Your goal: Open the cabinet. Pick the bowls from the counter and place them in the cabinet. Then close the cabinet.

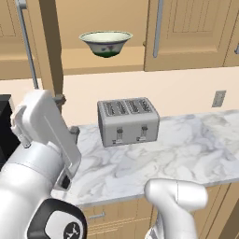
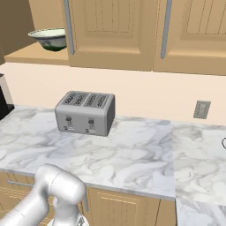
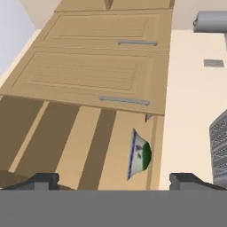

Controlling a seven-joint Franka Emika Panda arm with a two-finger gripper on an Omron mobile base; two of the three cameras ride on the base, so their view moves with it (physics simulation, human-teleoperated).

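The cabinet (image 1: 191,32) looks like light matt wood with panelled doors and smooth silvery metal bar handles (image 1: 158,28). The bowl (image 1: 106,43) looks like glossy painted ceramic. The desk (image 1: 154,163) is polished white-and-grey marbled stone. The toaster (image 1: 127,121) looks like brushed grey metal.

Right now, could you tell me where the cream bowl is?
The cream bowl stands upright on the bottom shelf of the open cabinet, above the toaster and a little to its left in the left base view.
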